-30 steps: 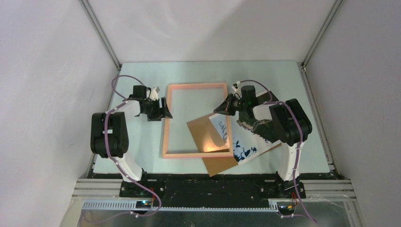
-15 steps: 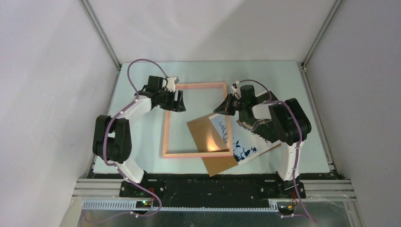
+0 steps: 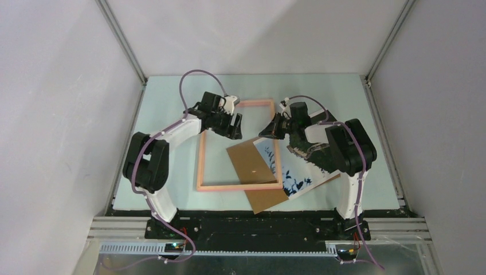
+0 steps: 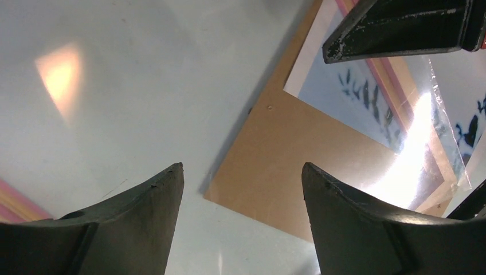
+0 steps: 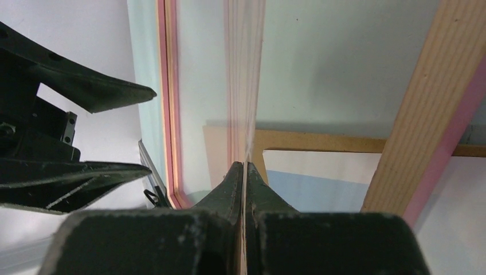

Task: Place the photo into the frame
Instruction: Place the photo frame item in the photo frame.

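Observation:
The salmon-pink frame (image 3: 200, 150) lies flat mid-table. A brown backing board (image 3: 252, 165) lies askew across its lower right corner. The photo (image 3: 298, 176) lies partly on that board, under the frame's right rail and the right arm. My left gripper (image 3: 234, 127) hovers open over the frame's upper inside; in its wrist view its gripper (image 4: 240, 169) has nothing between the fingers, with the board's corner (image 4: 298, 154) and the photo (image 4: 347, 94) below. My right gripper (image 3: 265, 133) sits at the frame's right rail. Its gripper (image 5: 245, 166) is shut on the edge of a thin clear pane (image 5: 246, 74) seen edge-on.
The pale green mat (image 3: 172, 91) ends at grey enclosure walls on three sides, with metal rails at the corners. The right arm's elbow (image 3: 349, 149) hangs over the photo's right part. A wide aluminium base rail (image 3: 258, 226) runs along the near edge.
The left arm has swung from left of the frame rightward to over the frame's upper inside, staying open. The right arm and the pane have not moved.

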Robot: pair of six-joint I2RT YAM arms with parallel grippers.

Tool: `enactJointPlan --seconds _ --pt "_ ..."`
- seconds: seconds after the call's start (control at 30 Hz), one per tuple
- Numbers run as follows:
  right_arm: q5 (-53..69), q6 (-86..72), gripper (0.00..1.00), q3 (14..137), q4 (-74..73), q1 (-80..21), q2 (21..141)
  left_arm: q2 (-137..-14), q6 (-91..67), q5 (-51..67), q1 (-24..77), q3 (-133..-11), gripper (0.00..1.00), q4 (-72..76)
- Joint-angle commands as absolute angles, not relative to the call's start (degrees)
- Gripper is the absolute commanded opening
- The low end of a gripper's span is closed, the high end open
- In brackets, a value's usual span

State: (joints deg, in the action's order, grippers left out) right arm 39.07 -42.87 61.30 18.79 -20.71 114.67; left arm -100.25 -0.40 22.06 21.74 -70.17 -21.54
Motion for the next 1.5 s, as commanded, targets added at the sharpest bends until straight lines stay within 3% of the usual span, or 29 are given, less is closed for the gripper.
enactJointPlan --seconds 0.0,1.0,1.47 --pt "37.73 -40.91 0.0 63.74 18.29 -21.27 115.47 -101.39 0.44 20.59 24.29 -71.92 0.8 -20.69" --pt "36.76 -39.73 0.01 64.13 16.45 -21.36 115.62 -107.97 -1.44 19.94 29.31 -73.41 0.8 -20.61" --pt "36.42 -38.86 0.19 64.76 14.1 -21.35 115.28 -108.45 -0.95 19.05 29.29 -72.78 0.8 -20.61"
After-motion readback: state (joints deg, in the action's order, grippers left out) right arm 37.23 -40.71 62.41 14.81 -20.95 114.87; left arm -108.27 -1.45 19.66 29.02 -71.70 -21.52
